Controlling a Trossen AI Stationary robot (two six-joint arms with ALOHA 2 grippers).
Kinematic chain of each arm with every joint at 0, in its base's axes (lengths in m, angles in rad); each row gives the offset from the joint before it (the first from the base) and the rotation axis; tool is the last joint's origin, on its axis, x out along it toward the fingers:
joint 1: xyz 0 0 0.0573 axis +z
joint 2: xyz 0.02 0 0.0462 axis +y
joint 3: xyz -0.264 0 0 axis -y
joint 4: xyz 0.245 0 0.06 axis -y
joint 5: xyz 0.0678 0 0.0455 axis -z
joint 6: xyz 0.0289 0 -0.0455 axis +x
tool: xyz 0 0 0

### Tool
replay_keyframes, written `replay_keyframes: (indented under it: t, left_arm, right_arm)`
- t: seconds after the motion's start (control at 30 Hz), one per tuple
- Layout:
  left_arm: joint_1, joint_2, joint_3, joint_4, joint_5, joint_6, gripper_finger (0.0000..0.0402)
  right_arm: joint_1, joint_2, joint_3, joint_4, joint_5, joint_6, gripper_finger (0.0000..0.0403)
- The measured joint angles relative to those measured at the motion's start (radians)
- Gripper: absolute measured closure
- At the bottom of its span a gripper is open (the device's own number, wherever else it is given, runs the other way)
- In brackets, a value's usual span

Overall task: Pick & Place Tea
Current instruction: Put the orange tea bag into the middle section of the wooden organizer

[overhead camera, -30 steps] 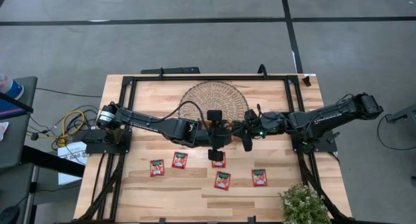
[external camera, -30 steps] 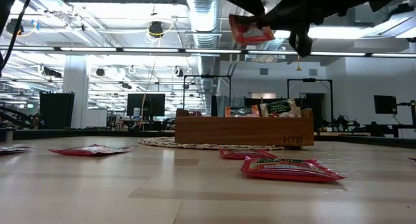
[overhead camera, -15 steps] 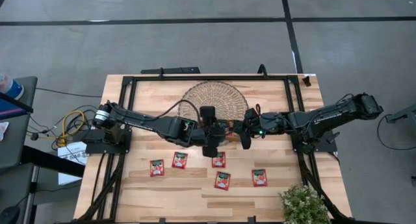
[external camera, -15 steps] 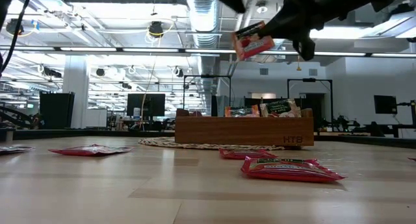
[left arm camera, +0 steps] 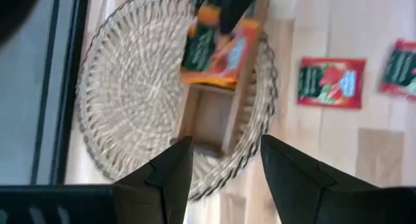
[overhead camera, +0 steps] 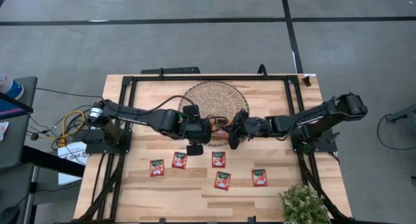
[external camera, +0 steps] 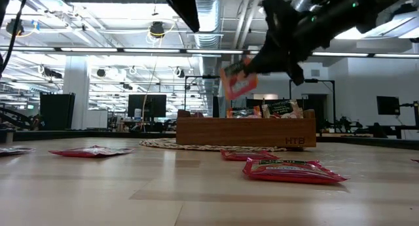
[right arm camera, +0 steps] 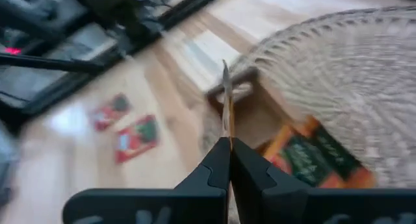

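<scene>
We see the right gripper, fingers clamped on a red tea sachet held edge-on, poised above the wooden tray on the woven mat. The left gripper, fingers apart and empty, hangs beside it. Five sachets lie on the table.

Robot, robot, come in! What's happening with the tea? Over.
Right pincer shut on a sachet, above the wooden tray. Left pincer open, empty, beside it. Five sachets left on the table. Nothing in the way.
</scene>
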Motion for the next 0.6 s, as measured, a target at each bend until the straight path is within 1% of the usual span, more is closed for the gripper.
replay_keyframes:
  t: [0.1,0.2,0.37,0.47,0.6]
  left_arm:
    - [-0.002,-0.029,-0.066,0.068,0.013,-0.002,0.0227]
    - [-0.001,-0.099,-0.185,0.214,0.044,-0.004,0.0227]
    - [0.001,-0.279,-0.416,0.472,0.1,-0.042,0.0227]
    - [0.002,-0.394,-0.531,0.576,0.125,-0.082,0.0227]
    - [0.002,-0.528,-0.664,0.711,0.156,-0.11,0.0227]
  right_arm:
    - [0.0,0.019,-0.002,-0.032,0.047,-0.014,0.0403]
    - [0.0,0.027,-0.001,-0.043,0.078,-0.018,0.0403]
    - [-0.002,0.029,-0.001,-0.045,0.106,-0.047,0.0403]
    - [-0.007,0.029,-0.004,-0.038,0.106,-0.05,0.0403]
    - [-0.007,0.03,-0.048,0.006,0.122,-0.047,0.0403]
